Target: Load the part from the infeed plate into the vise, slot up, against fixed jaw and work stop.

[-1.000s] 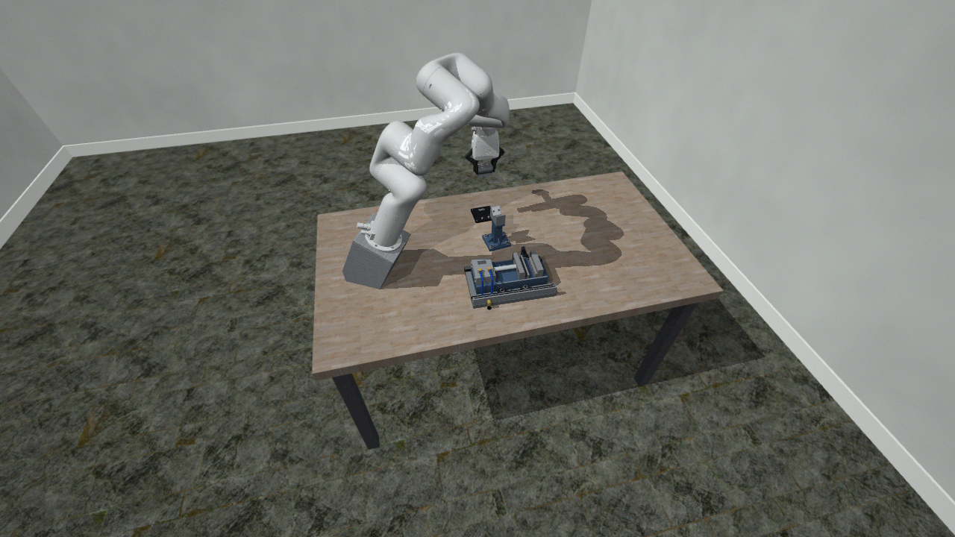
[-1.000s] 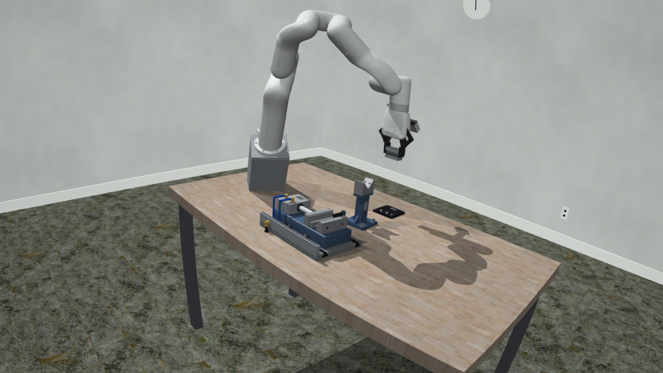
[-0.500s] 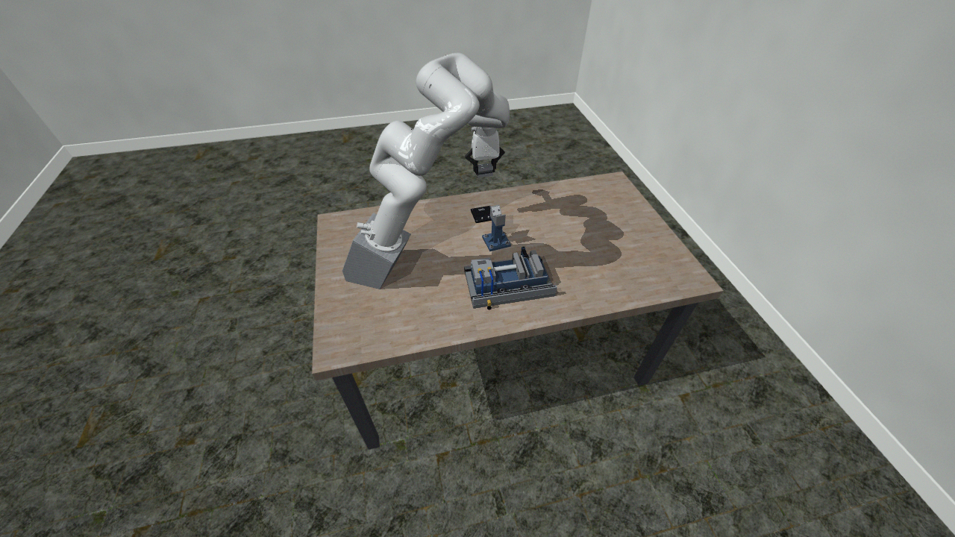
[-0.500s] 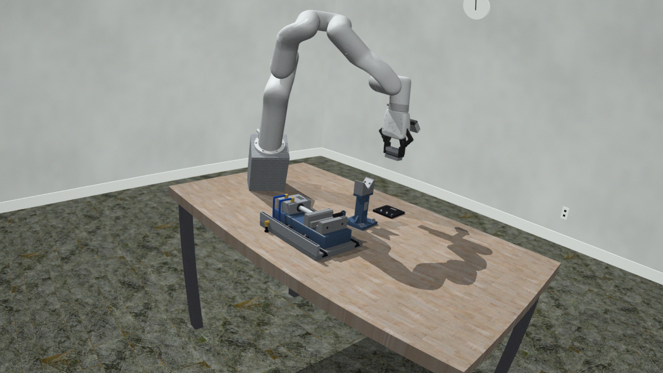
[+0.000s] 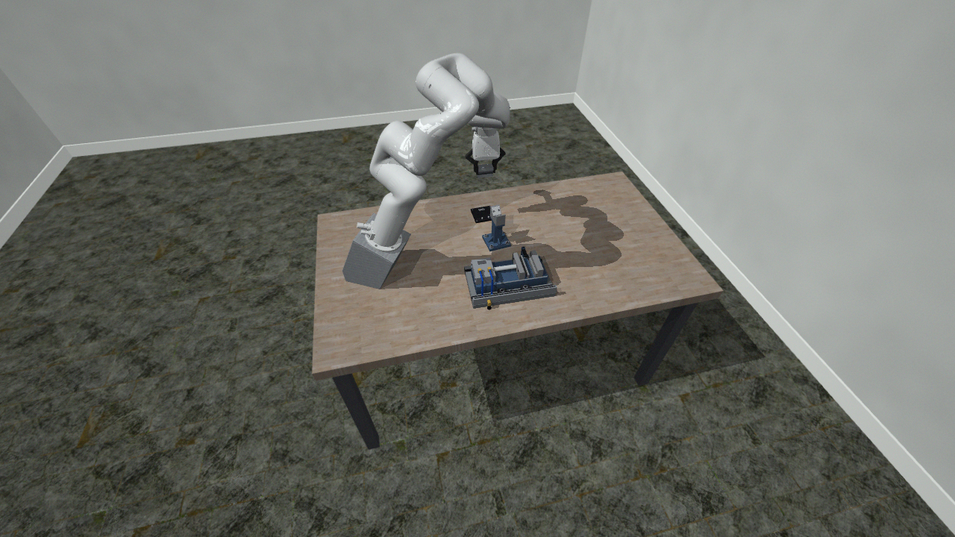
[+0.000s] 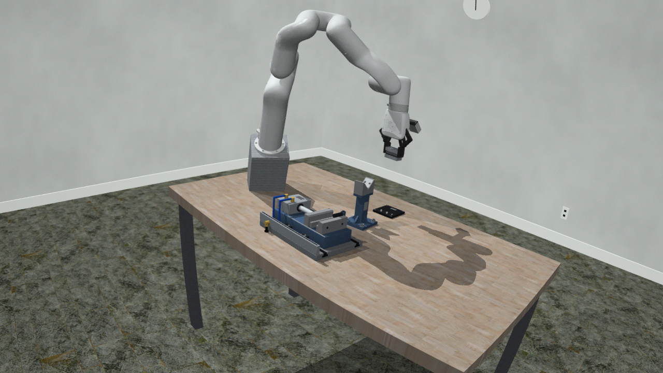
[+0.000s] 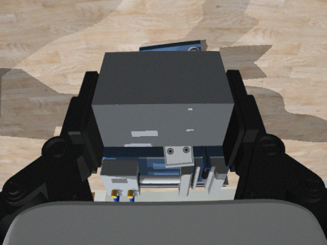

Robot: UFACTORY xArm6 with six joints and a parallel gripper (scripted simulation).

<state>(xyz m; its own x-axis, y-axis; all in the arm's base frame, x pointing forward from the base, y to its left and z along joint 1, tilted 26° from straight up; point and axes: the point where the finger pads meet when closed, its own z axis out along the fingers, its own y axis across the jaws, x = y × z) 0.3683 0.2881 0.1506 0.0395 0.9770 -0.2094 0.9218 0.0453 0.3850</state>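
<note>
My gripper [image 5: 483, 168] [image 6: 394, 155] [image 7: 162, 90] is shut on the part [image 7: 161, 95] [image 6: 395, 155], a plain grey block, and holds it high in the air above the table. No slot shows on the faces I see. The black infeed plate [image 5: 479, 214] [image 6: 388, 212] lies bare on the table below and beyond the gripper. The blue V-block stand [image 5: 496, 230] [image 6: 363, 204] stands between the plate and the vise [image 5: 510, 274] [image 6: 309, 229] [image 7: 173, 177]. The vise jaws stand open, with nothing between them.
The arm's grey base block [image 5: 371, 262] [image 6: 268, 167] stands near the middle of the table's left edge. The vise's air cylinder [image 5: 482, 270] [image 6: 291, 206] with blue hoses is at its base-side end. The wooden table [image 5: 634, 267] [image 6: 417, 301] stands in a room corner.
</note>
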